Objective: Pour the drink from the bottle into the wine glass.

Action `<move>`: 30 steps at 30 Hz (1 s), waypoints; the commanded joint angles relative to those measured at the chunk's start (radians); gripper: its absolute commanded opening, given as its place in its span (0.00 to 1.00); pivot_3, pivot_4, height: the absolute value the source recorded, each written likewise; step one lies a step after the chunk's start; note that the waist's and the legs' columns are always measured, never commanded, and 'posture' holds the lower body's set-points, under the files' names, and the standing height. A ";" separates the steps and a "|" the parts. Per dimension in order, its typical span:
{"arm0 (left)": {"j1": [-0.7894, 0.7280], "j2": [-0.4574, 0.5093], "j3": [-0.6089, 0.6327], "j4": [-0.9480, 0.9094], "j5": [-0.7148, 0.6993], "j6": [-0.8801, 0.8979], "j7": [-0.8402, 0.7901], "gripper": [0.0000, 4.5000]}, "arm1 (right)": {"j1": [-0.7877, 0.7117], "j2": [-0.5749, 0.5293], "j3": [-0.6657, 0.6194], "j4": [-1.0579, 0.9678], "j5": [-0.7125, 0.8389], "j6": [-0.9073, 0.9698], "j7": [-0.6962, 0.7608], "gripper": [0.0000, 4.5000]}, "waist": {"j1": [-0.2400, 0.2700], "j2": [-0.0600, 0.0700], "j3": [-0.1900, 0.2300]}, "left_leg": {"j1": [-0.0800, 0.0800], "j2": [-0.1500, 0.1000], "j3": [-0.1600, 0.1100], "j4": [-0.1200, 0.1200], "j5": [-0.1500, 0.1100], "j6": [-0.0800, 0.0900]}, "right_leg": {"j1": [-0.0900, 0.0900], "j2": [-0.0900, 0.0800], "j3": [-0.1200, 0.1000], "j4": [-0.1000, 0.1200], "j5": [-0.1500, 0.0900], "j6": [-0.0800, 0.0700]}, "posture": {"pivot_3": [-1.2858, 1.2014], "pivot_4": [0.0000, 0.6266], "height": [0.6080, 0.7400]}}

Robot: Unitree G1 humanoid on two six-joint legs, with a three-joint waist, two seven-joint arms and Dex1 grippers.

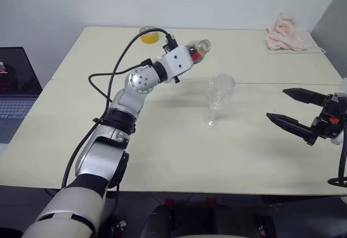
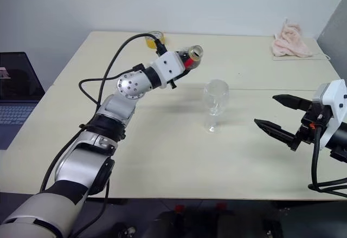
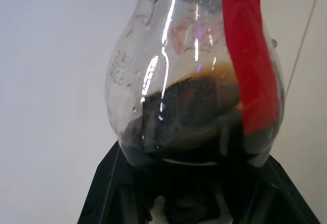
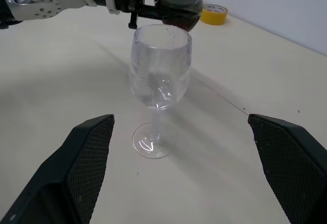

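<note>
The small squat clear plastic bottle (image 1: 199,50) with the red label sits clamped in your left end effector (image 3: 194,183), lifted off the pale worktop (image 1: 162,140). Its long axis stands nearer upright than level, neck up, tilted somewhat toward the robot's right. The dark brown drink (image 3: 189,117) pools low in the body, against the fingers. The clear stemmed wine glass (image 1: 219,99) stands upright on the worktop, below and a little beyond the bottle, apart from it and looking empty. Your right end effector (image 1: 290,109) hovers spread wide and empty, with the glass straight ahead between its fingers' lines, well apart. A yellow tape roll (image 1: 148,34) lies behind the left end effector; a crumpled pink cloth (image 1: 285,34) rests at the far right corner. Nothing stands between bottle and glass.
</note>
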 commanded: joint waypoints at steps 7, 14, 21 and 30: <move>-0.132 -0.013 -0.018 0.117 0.058 -0.157 0.019 0.38 | 0.019 0.002 -0.038 -0.044 0.018 -0.023 -0.035 1.00 | -0.001 0.000 0.000 | 0.000 0.000 0.000 0.000 0.000 0.000 | 0.000 0.000 0.000 0.001 0.000 0.000 | 0.52 0.24 1.00; -0.147 -0.011 -0.036 0.163 0.108 -0.224 0.032 0.38 | 0.034 0.007 -0.035 -0.057 0.016 -0.029 -0.053 1.00 | -0.002 0.000 0.000 | -0.001 0.000 0.000 0.001 0.000 0.000 | 0.000 0.000 -0.001 0.001 0.000 0.000 | 0.52 0.24 1.00; -0.165 -0.008 -0.068 0.183 0.173 -0.280 0.078 0.38 | 0.053 0.014 -0.040 -0.075 0.016 -0.029 -0.068 1.00 | -0.003 0.000 0.000 | -0.001 -0.001 0.000 0.001 0.000 0.000 | -0.001 0.000 -0.001 0.003 0.000 0.000 | 0.52 0.24 1.00; -0.187 0.003 -0.096 0.212 0.242 -0.320 0.137 0.38 | 0.065 0.004 -0.045 -0.079 0.019 -0.033 -0.076 1.00 | -0.004 0.000 0.000 | -0.006 -0.001 0.000 0.008 0.000 0.000 | -0.007 0.000 0.000 0.013 0.000 0.000 | 0.52 0.24 1.00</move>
